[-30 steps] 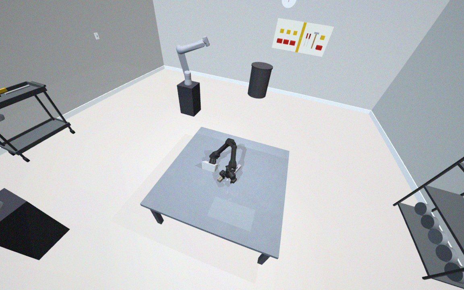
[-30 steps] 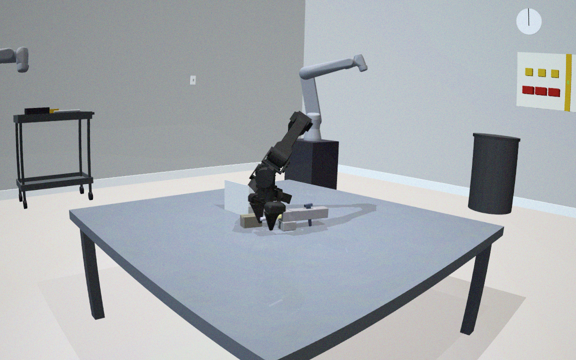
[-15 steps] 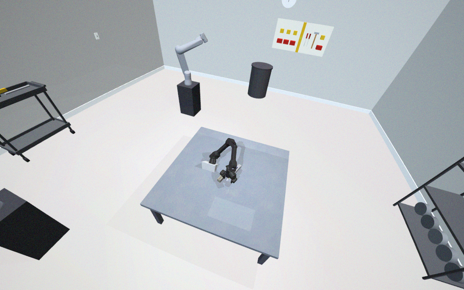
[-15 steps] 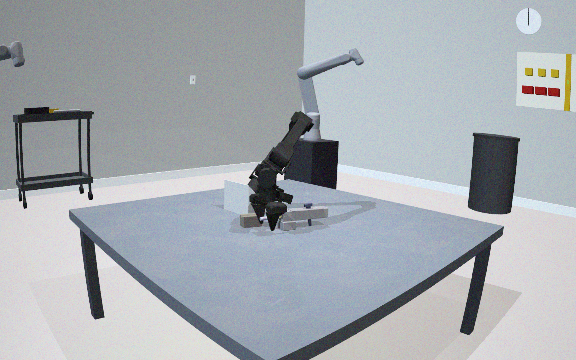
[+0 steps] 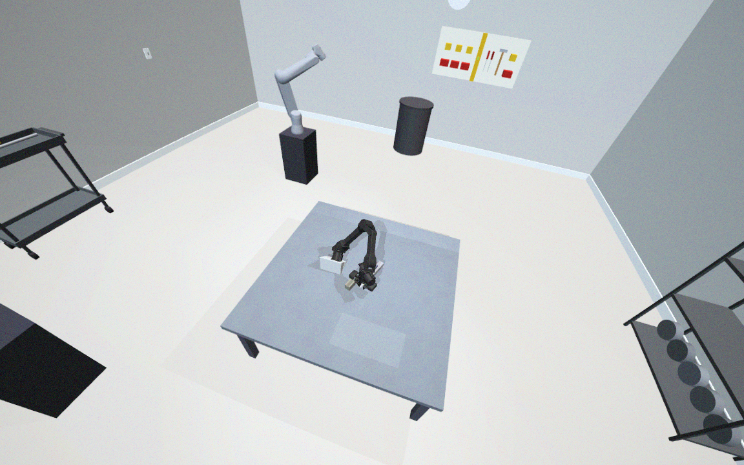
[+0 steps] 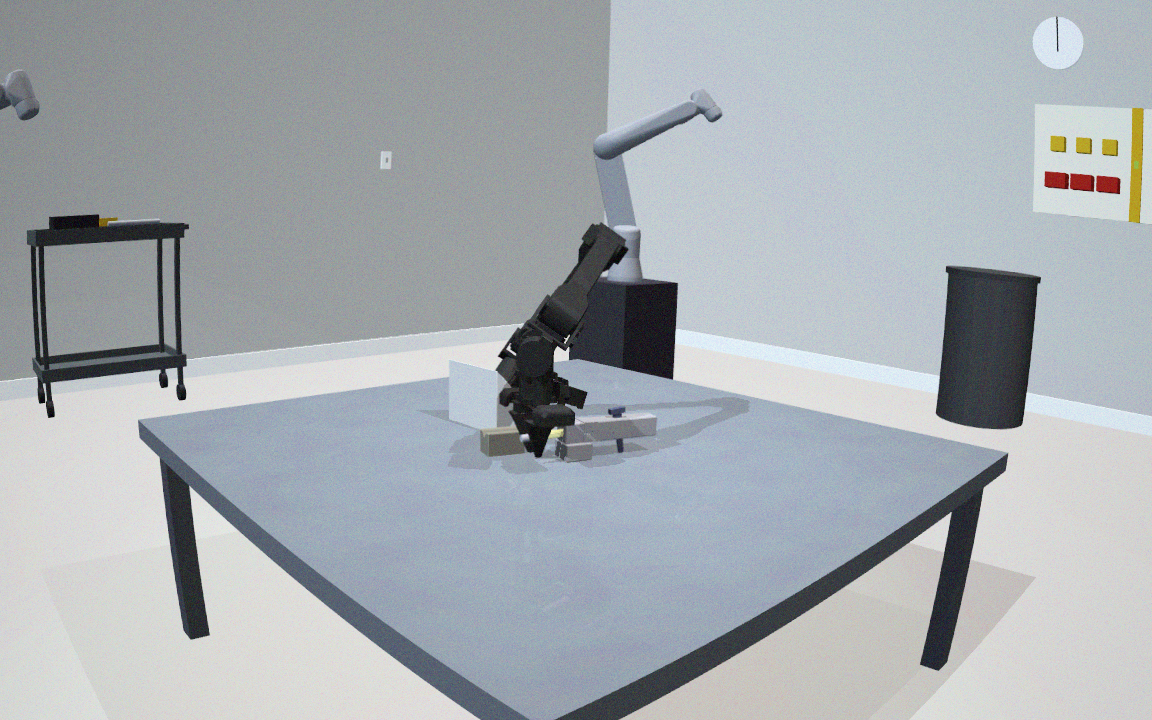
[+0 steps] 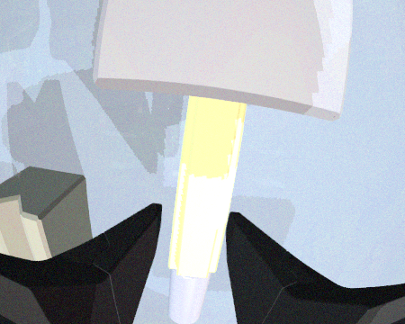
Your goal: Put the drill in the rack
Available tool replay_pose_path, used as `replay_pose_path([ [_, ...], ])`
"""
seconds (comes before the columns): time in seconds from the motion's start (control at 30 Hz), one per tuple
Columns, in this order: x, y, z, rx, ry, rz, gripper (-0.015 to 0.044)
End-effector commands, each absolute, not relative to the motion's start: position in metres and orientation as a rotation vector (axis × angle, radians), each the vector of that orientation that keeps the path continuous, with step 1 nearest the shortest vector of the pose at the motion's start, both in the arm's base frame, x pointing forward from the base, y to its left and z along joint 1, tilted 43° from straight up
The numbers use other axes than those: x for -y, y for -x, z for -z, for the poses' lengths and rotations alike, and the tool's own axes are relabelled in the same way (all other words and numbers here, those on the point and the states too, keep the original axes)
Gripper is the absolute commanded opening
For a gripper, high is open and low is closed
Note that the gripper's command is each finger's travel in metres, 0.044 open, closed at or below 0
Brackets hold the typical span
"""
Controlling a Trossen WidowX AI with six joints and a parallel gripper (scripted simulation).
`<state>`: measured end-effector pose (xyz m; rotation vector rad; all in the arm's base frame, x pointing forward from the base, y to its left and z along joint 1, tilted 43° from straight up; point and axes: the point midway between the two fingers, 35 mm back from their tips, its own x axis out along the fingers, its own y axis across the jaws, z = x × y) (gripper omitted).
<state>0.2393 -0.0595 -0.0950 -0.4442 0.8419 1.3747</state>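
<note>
The black arm point(image 5: 371, 245) point(image 6: 573, 295) bends at a raised elbow on the far side, then slopes down toward the near side. Its gripper point(image 5: 363, 283) point(image 6: 533, 445) point(image 7: 194, 218) points downward, low over the table, the two fingers partly spread.
</note>
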Motion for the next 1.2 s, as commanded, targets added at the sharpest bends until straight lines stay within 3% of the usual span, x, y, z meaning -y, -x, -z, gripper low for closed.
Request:
replay_pose_path([
  [0.0,0.060,-0.239,0.095,-0.842,0.444,-1.375,0.0046],
  [0.23,0.060,-0.239,0.095,-0.842,0.444,-1.375,0.0000],
  [1.17,0.080,-0.232,0.109,-0.843,0.442,-1.376,0.0000],
])
